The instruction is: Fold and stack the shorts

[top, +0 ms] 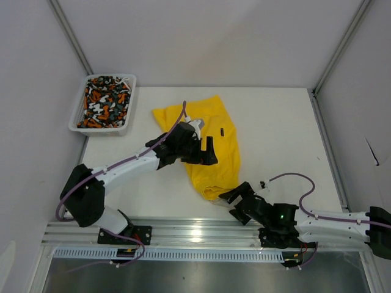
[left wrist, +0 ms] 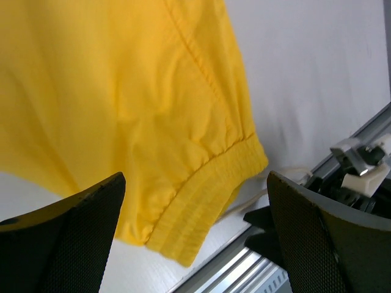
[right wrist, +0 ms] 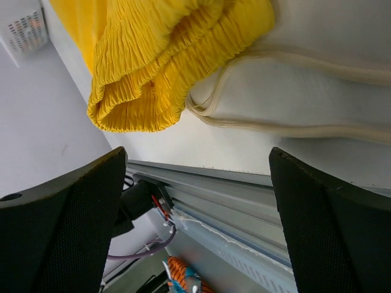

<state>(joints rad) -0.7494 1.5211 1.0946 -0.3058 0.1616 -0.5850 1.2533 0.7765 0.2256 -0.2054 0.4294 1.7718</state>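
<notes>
Two pairs are waiting unstacked. On the bench (top: 281,140), the yellow shorts (top: 227,166) are lying rumpled near the basket (top: 101,130), to its right, and are judged part-folded at best. The patterned shorts (top: 105,101) are sitting bundled inside the basket, apparently untouched. The left pincer (top: 211,154) is hovering over the yellow fabric, right of the basket, spread wide and carrying nothing. The right pincer (top: 235,204), farthest from the basket at the waistband end, is likewise gaping wide and empty. A small dark tag (top: 221,131) is showing on the yellow pair, but no writing is proving legible.
</notes>
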